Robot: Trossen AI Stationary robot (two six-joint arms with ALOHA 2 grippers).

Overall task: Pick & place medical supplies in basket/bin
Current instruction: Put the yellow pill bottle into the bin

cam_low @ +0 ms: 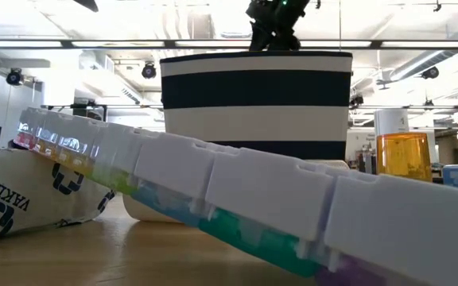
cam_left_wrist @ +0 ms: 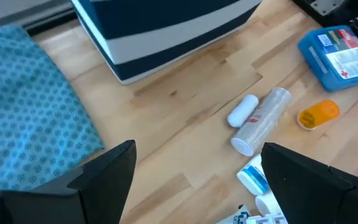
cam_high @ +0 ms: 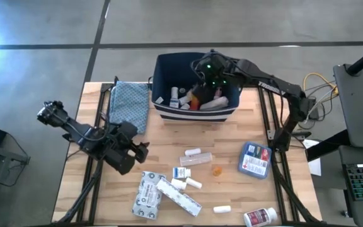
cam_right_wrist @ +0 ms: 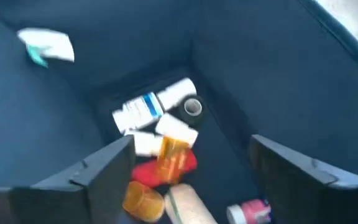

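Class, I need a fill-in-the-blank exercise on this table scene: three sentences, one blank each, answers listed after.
1. The right gripper hangs over the navy ____, fingers apart.
2. The teal cloth lies on the bin's ____ side in the high view.
3. The blue-and-red packet lies flat on the ____, outside the bin.

Answers: bin; left; table

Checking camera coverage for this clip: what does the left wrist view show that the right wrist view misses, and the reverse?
Left wrist only: the teal cloth, the wooden table, the flat blue-and-red packet, an orange vial and the open left gripper.
Right wrist only: supplies inside the bin, such as a white bottle, past the open right gripper.
Both: the navy bin.
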